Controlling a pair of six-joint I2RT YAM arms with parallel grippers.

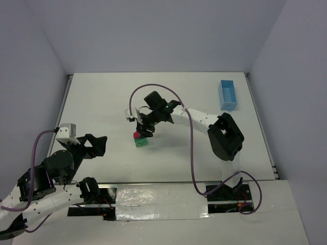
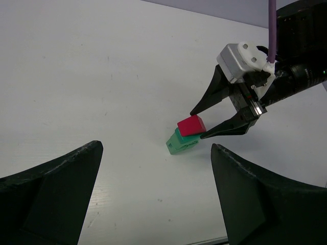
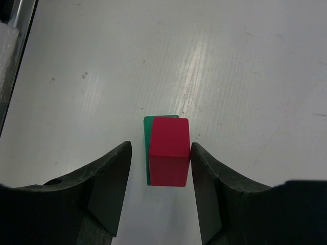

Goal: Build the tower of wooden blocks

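I saw the small red wooden roof-shaped block (image 3: 168, 150) sitting on top of the stacked green wooden blocks (image 2: 180, 144), a little skewed on them, near the middle of the white desk (image 1: 102, 102). The right gripper (image 2: 197, 125) hung over the stack with its black fingers on either side of the red piece. In the right wrist view one finger looked to be touching the block's side while the other stood clear of it with a gap, so nothing was pinched. The left gripper (image 2: 156, 147) sat toward the desk's near left corner, well apart from the stack, facing it, jaws spread wide and holding nothing. A light blue rectangular plastic box (image 1: 228, 95) stood near the far right corner.
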